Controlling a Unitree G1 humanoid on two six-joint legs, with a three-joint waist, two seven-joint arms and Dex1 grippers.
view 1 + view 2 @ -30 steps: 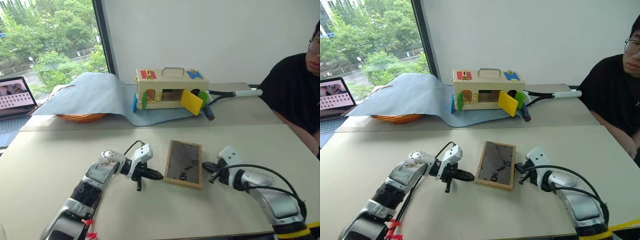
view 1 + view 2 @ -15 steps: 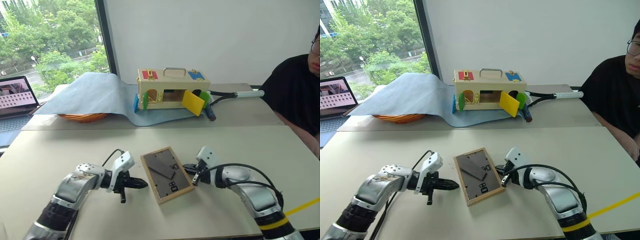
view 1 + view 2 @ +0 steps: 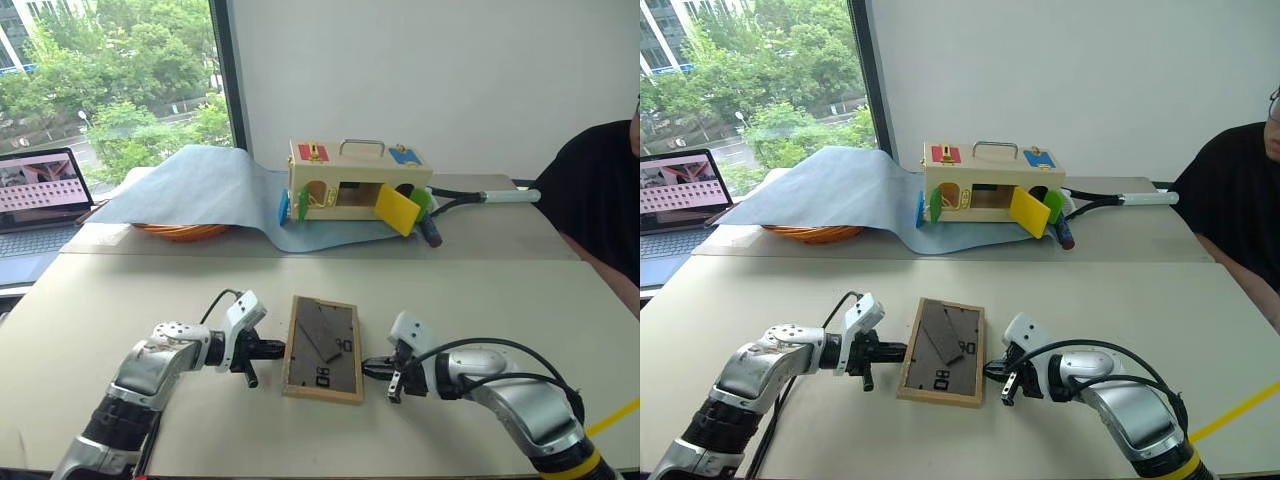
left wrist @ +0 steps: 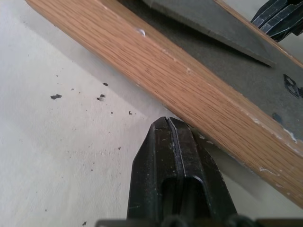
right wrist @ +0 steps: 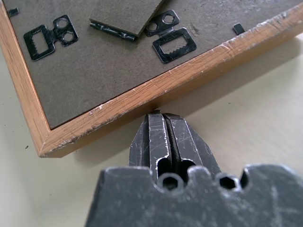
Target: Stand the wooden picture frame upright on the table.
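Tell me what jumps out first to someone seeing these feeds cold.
The wooden picture frame lies face down near the front of the table, dark back and stand showing. The left claw and right claw flank it, both shut, tips at its opposite long edges. Behind, a wooden latch box with colourful flaps sits on a blue-grey cloth, and a person in black sits at the far right.

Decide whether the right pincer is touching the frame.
Touching. In the right wrist view the shut right pincer has its tip pressed against the frame at its wooden edge, with no gap between them.
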